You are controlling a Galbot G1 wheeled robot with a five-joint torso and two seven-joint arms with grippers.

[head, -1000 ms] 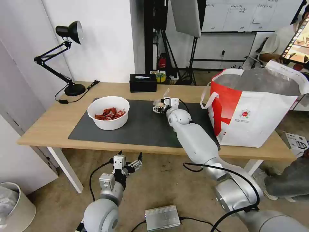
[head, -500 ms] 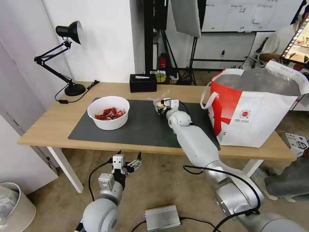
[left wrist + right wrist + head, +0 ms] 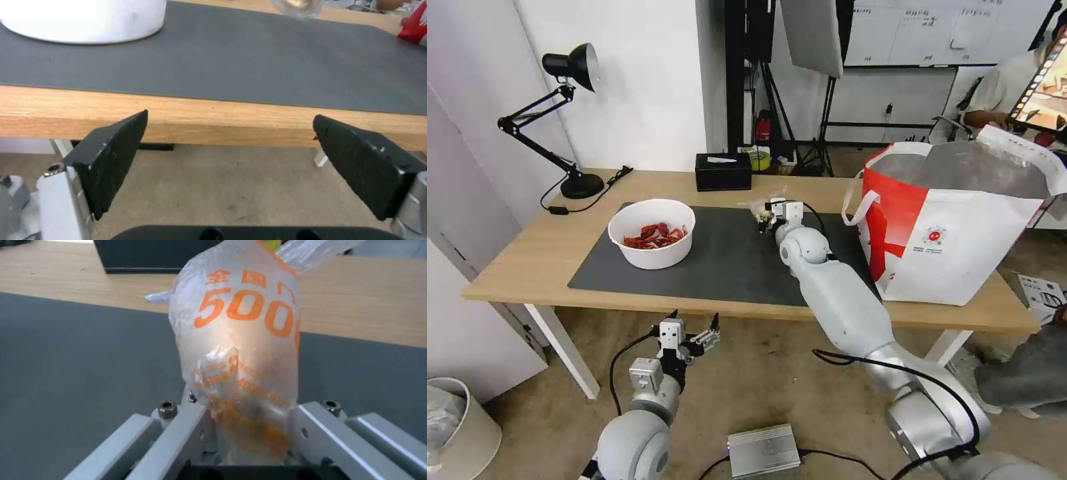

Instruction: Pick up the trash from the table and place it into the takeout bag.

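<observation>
Clear knotted bag (image 3: 240, 350) with orange print clamped in right gripper (image 3: 768, 215), held off dark grey mat (image 3: 720, 257) near far edge of bench (image 3: 527, 257). Black tissue box (image 3: 723, 171) just beyond it. White bowl of red crayfish shells (image 3: 652, 233) on mat at left, well apart. Takeout bag (image 3: 960, 220) upright at right end of bench, mouth open, foil lining visible. Left gripper (image 3: 688, 337) below front bench edge, fingers (image 3: 113, 156) spread wide, holding nothing.

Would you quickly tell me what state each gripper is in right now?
Left gripper: open, empty, below the table's front edge.
Right gripper: shut on the small clear bag, above the grey mat.
</observation>
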